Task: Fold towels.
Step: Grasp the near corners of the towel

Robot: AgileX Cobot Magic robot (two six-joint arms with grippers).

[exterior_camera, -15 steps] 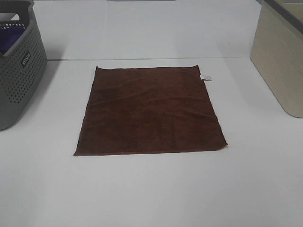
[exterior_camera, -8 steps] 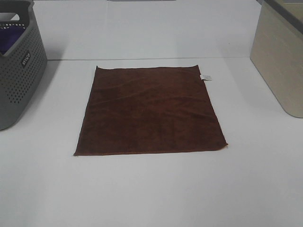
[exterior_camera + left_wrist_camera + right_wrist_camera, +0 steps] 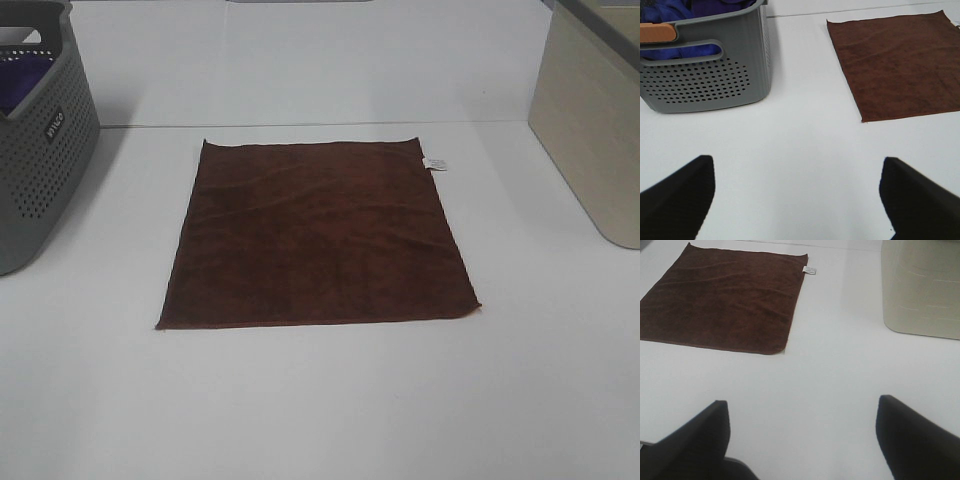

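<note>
**Floor:** Where is the towel from your seat?

**Operator:** On my overhead feed the towel lies flat and unfolded in the middle of the white table. It is dark reddish-brown and roughly square, with a few shallow ripples. Its small white tag sticks out near the corner at one o'clock.

**Floor:** And around it?

**Operator:** A grey perforated basket stands at nine o'clock, well apart from the cloth, with purple fabric piled inside. At two o'clock I see a beige bin, also clear of the towel.

**Floor:** Grippers?

**Operator:** Neither shows on the overhead feed, so I go by the wrist cameras. The left gripper has its dark fingers spread wide above the table, gripping nothing. The basket and one corner of the towel lie ahead of it. The right gripper is spread much the same, with white table between its fingers. The towel's tagged side and the beige bin lie beyond it, and neither gripper touches the cloth.
</note>
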